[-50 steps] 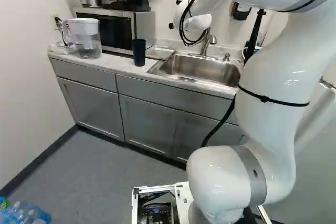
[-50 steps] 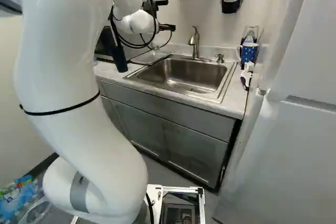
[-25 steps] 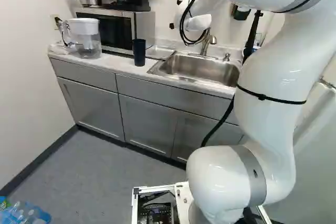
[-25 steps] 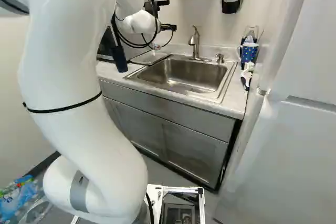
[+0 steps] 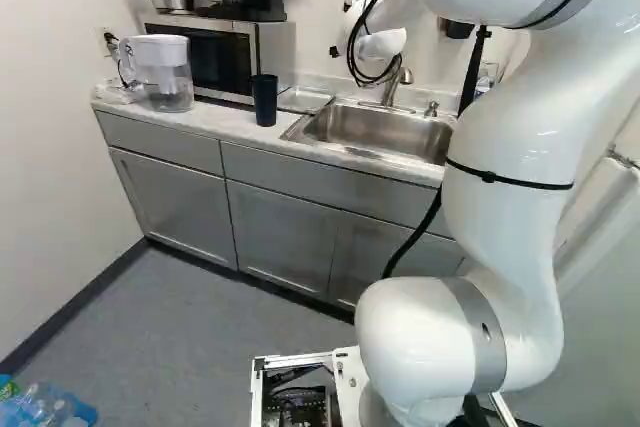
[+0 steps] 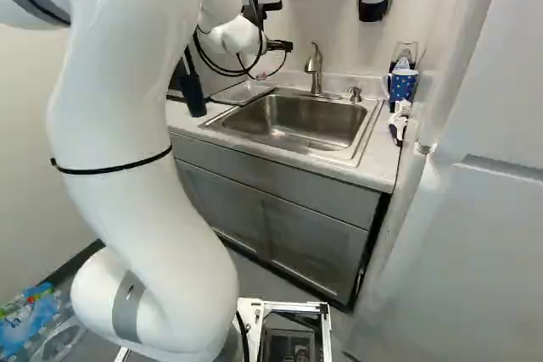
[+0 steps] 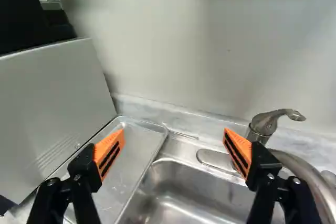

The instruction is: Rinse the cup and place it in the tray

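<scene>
Beyond the wrist, the gripper [image 6: 280, 46] shows only in part, above the counter near the sink's back left. In the wrist view the gripper [image 7: 174, 150] stands wide open, nothing between its orange pads. A dark blue cup [image 5: 264, 100] is upright on the counter, left of the sink; the wrist view does not show it. The shallow metal tray [image 7: 137, 148] lies between microwave and sink, beyond and below the fingers. The steel sink [image 5: 375, 132] has its faucet [image 7: 262, 124] beyond one finger.
The microwave [image 5: 225, 55] borders the tray, with a water pitcher [image 5: 168, 72] on its other side. A dotted blue mug [image 6: 401, 85] and a soap pump [image 6: 355, 93] stand around the sink's right end. A fridge [image 6: 475, 209] rises at the right.
My arm has shifted a little: the wrist has moved slightly right in both base views, and the big arm link has swung a bit. Base, cup and tray have stayed put.
</scene>
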You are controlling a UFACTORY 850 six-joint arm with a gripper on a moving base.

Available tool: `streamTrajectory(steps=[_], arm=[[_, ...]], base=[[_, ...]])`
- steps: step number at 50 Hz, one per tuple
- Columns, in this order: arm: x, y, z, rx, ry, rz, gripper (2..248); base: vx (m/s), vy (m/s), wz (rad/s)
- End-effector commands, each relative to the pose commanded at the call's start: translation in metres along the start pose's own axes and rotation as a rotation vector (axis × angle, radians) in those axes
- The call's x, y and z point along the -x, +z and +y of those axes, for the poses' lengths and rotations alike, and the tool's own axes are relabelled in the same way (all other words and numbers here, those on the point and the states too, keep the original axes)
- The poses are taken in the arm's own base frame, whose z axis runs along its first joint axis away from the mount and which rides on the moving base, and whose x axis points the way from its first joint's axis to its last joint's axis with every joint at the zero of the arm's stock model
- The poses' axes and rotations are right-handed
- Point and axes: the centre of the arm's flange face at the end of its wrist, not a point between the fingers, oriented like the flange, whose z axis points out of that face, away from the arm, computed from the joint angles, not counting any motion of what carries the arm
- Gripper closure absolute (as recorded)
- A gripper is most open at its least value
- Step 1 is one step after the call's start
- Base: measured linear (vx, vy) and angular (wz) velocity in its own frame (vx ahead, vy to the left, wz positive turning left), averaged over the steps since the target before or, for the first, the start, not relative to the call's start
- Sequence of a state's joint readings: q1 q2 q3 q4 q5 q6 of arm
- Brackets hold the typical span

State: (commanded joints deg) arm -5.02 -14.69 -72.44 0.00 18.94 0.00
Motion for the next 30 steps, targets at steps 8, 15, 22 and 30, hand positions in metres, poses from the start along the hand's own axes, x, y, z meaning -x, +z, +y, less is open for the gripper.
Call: streamTrajectory(steps=[8, 15, 22, 30], arm=[[0.001, 0.006, 0.008, 0.012, 0.003, -0.020, 3], [0.002, 0.010, 0.014, 0.022, 0.006, -0.034, 3], [0.002, 0.014, 0.021, 0.032, 0.008, -0.037, 3], [0.001, 0.019, 0.030, 0.044, 0.011, -0.035, 3]], base=[[0.000, 0.000, 0.000], [0.000, 0.000, 0.000], [0.000, 0.000, 0.000], [0.000, 0.000, 0.000]])
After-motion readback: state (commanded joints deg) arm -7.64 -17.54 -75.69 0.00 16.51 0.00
